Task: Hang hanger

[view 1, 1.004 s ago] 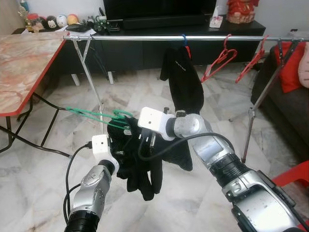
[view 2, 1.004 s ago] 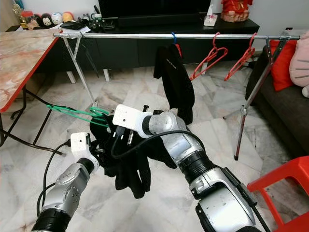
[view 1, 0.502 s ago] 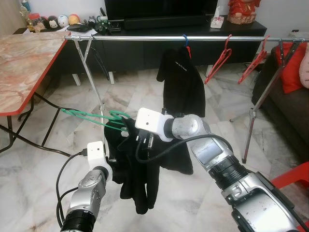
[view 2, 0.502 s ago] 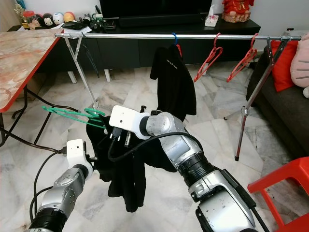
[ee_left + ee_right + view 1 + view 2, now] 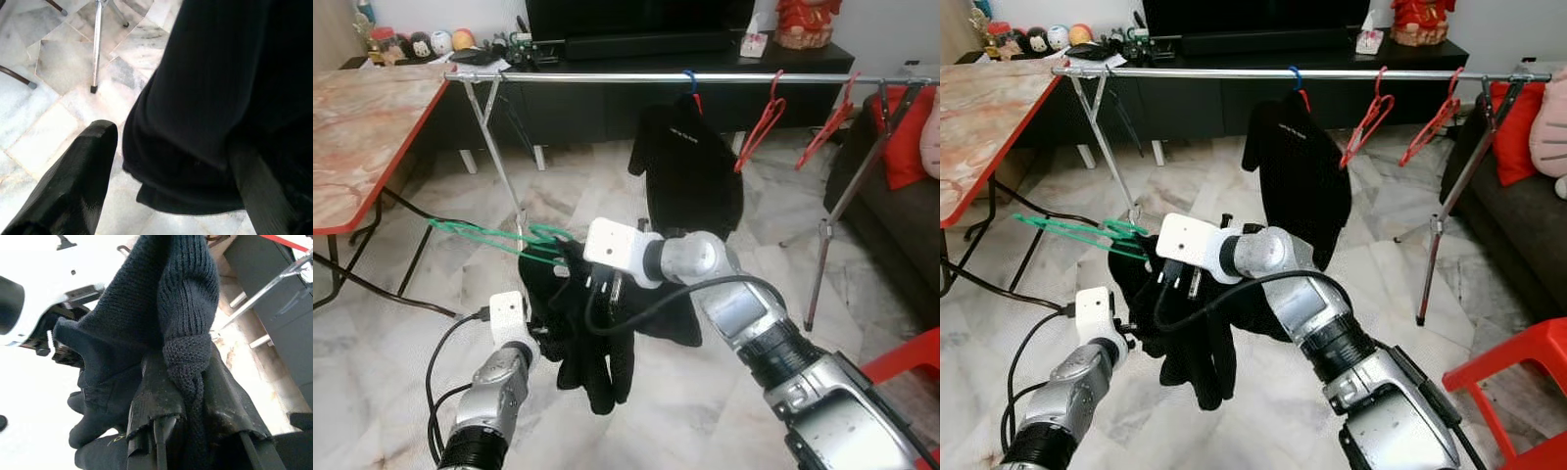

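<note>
A green wire hanger (image 5: 480, 231) carries a dark knit garment (image 5: 597, 338) that hangs bunched in front of me, below the rail. My right gripper (image 5: 573, 269) is shut on the garment's top fold by the hanger's hook; the right wrist view shows the knit (image 5: 186, 308) pinched between its fingers (image 5: 156, 406). Lower down, my left gripper (image 5: 171, 142) stands open at the garment's lower edge, the dark cloth (image 5: 220, 98) lying between its two spread fingers (image 5: 73, 181). The silver clothes rail (image 5: 607, 76) runs across the room beyond.
On the rail hang a black shirt (image 5: 690, 166) on a blue hook and two red hangers (image 5: 759, 122) (image 5: 824, 119). A marble-topped table (image 5: 352, 137) stands left, a dark sofa (image 5: 891, 206) and red stool (image 5: 911, 362) right, a TV cabinet (image 5: 636, 98) behind.
My right gripper with the hanger and garment has drifted slightly left. The left gripper has sunk a little along the garment. The black shirt on the rail has swung.
</note>
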